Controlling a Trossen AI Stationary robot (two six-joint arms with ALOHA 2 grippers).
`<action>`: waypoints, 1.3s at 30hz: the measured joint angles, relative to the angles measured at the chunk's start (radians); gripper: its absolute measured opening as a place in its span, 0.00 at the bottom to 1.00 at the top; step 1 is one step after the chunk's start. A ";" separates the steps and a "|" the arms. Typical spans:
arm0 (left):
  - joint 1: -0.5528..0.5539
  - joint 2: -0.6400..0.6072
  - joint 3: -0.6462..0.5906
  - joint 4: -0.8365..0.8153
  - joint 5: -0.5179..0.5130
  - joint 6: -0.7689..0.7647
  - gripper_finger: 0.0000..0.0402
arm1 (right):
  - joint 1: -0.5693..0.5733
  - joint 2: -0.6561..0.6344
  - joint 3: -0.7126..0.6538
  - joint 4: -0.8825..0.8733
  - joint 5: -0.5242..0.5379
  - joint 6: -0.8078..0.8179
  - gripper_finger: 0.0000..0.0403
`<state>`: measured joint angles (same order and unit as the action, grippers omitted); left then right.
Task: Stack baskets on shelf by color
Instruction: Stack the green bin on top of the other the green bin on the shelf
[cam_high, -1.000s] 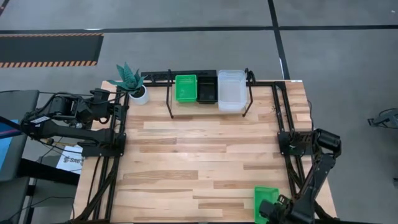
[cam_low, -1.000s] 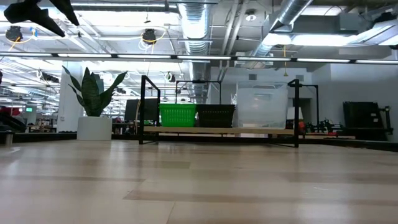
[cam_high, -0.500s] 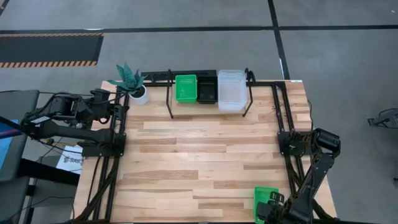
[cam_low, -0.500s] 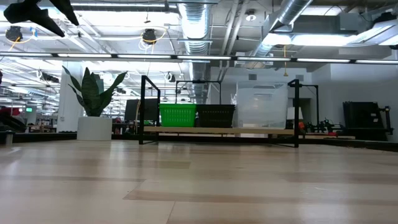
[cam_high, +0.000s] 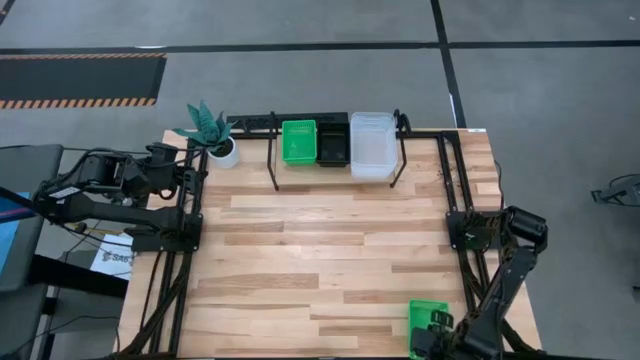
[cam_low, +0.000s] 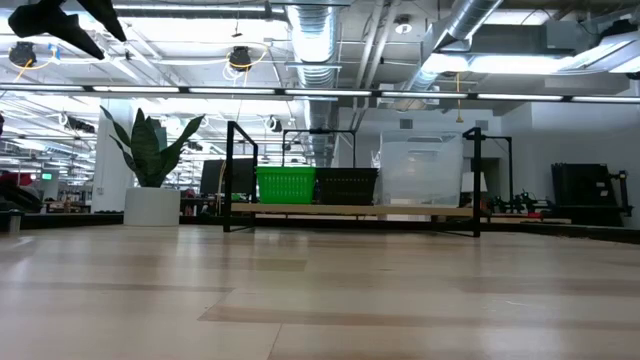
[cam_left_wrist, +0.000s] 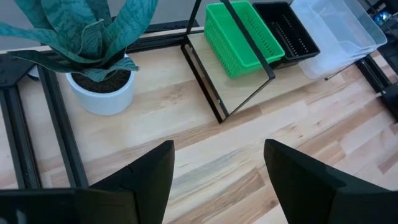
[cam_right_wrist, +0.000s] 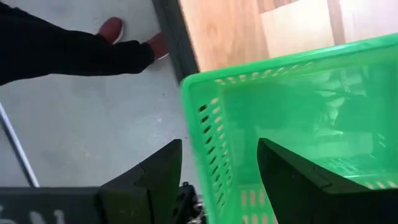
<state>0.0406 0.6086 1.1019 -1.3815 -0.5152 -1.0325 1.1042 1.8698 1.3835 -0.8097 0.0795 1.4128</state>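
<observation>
On the shelf at the table's far edge stand a green basket, a black basket and a clear basket, side by side on the board. Another green basket rests on the table at the near right corner. My right gripper is open over its near end. In the right wrist view, one finger stands outside the basket's wall and the other inside, apart from it. My left gripper is open and empty at the far left, near the plant pot.
A white pot with a green plant stands left of the shelf. A person's dark trouser leg and shoes show on the floor just past the table's edge near my right gripper. Bare wooden tabletop lies between the arms.
My right gripper has shifted a little over the near end of the green basket at the near right corner. The basket stays where it was.
</observation>
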 joint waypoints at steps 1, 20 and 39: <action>0.000 0.000 0.000 0.000 0.000 0.000 0.59 | 0.000 0.000 -0.008 0.008 0.000 0.000 0.57; 0.000 0.000 0.000 -0.002 0.001 0.007 0.59 | 0.014 0.057 -0.030 0.075 -0.051 -0.033 0.57; 0.000 0.000 0.000 -0.002 0.004 -0.001 0.59 | -0.101 0.054 0.038 -0.097 -0.133 -0.288 0.02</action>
<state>0.0406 0.6086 1.1019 -1.3830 -0.5114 -1.0339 1.0035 1.9235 1.4213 -0.9071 -0.0534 1.1250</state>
